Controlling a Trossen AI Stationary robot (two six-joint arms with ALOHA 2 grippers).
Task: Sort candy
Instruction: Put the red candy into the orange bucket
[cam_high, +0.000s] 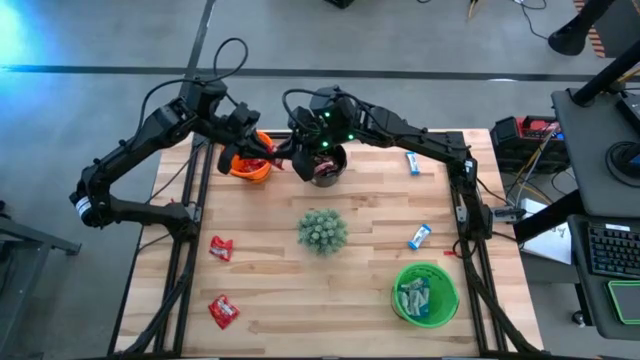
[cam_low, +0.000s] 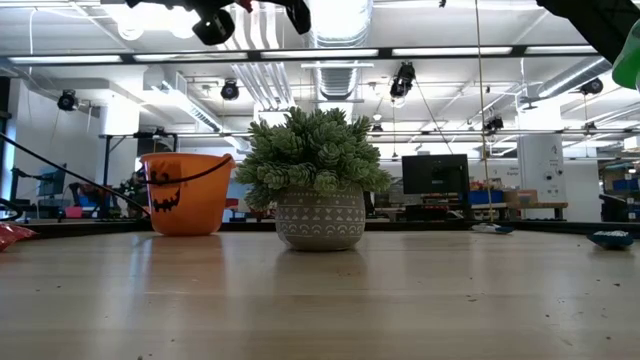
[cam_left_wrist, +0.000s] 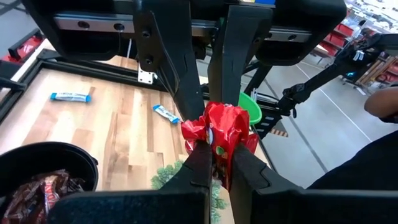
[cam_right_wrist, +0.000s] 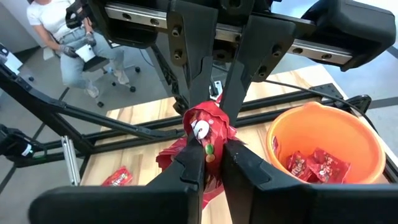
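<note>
Both pincers pinch one crinkled, glossy red candy

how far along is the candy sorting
Partly done: red candy lies in the orange bucket, brown in the black bucket, blue in the green bucket. In hand: both the left gripper and the right gripper pinch red candy. Left: two red and two blue on the table.

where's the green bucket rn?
High view: green bucket sits at the table's front right corner, blue-white candy inside, one more blue-white candy just behind it and the plant ball to its left.
</note>
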